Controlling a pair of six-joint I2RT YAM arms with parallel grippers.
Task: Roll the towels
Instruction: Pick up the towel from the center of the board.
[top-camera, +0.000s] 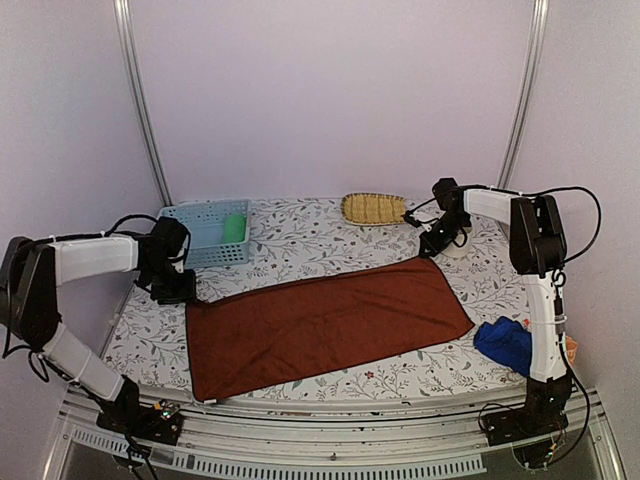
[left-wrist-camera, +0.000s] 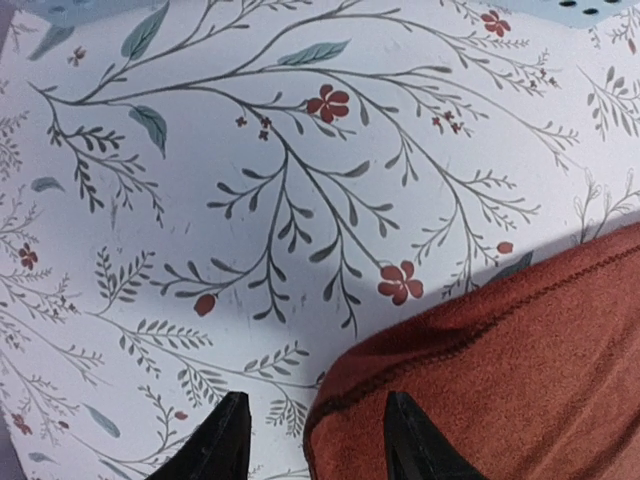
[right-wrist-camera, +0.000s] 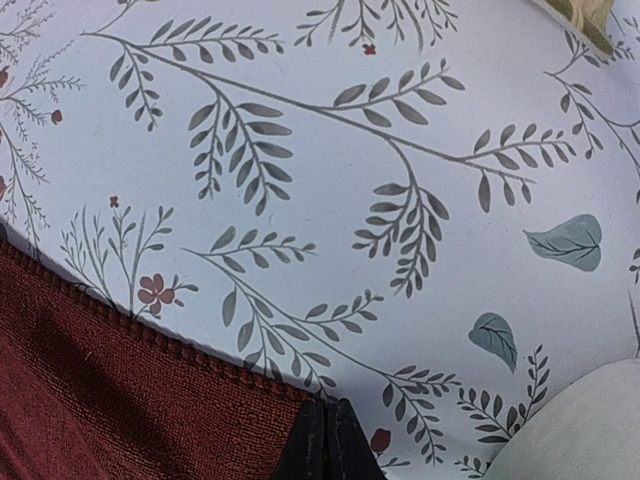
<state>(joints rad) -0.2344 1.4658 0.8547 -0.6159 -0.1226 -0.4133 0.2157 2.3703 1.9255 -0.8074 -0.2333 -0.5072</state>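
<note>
A dark reddish-brown towel (top-camera: 330, 320) lies spread flat across the table. My left gripper (top-camera: 180, 290) is open at its far left corner. In the left wrist view the left gripper (left-wrist-camera: 315, 405) has one fingertip over the brown towel (left-wrist-camera: 520, 370) and the other over bare tablecloth. My right gripper (top-camera: 435, 245) is at the far right corner. In the right wrist view the right gripper (right-wrist-camera: 335, 405) has its tips pressed together where the hem of the brown towel (right-wrist-camera: 130, 400) ends. A blue towel (top-camera: 505, 342) lies bunched at the right edge. A green towel (top-camera: 236, 228) sits in the basket.
A pale blue perforated basket (top-camera: 200, 235) stands at the back left, close behind my left gripper. A yellow straw tray (top-camera: 373, 208) lies at the back centre. A pale rounded object (right-wrist-camera: 570, 430) sits just right of my right gripper. A bit of orange (top-camera: 570, 348) shows behind the right arm.
</note>
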